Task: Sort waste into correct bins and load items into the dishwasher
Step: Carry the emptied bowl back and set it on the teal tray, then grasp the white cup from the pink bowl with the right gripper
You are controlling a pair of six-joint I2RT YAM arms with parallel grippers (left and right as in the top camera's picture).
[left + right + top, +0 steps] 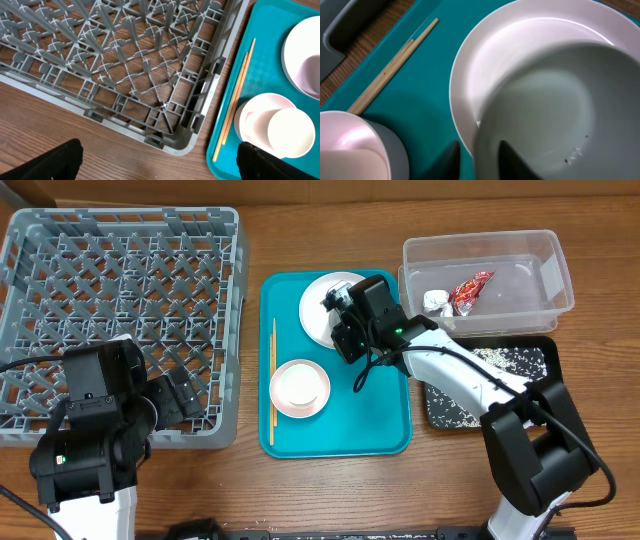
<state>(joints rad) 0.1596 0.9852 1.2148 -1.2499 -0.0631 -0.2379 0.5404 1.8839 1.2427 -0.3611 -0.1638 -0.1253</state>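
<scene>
My right gripper (350,315) (487,155) is opening at the rim of a grey bowl (560,110), one finger inside and one outside. The bowl rests on a white plate (318,305) (520,45) at the back of the teal tray (385,430). A pink bowl with a white cup in it (299,388) (277,127) sits on the tray's front. Wooden chopsticks (273,380) (237,95) lie along the tray's left side. My left gripper (185,400) (160,165) is open and empty over the table by the front right corner of the grey dish rack (120,240) (125,60).
A clear plastic bin (540,255) at the back right holds a red wrapper (470,288) and a crumpled white piece. A black tray (535,360) with scattered crumbs lies in front of it, partly under my right arm.
</scene>
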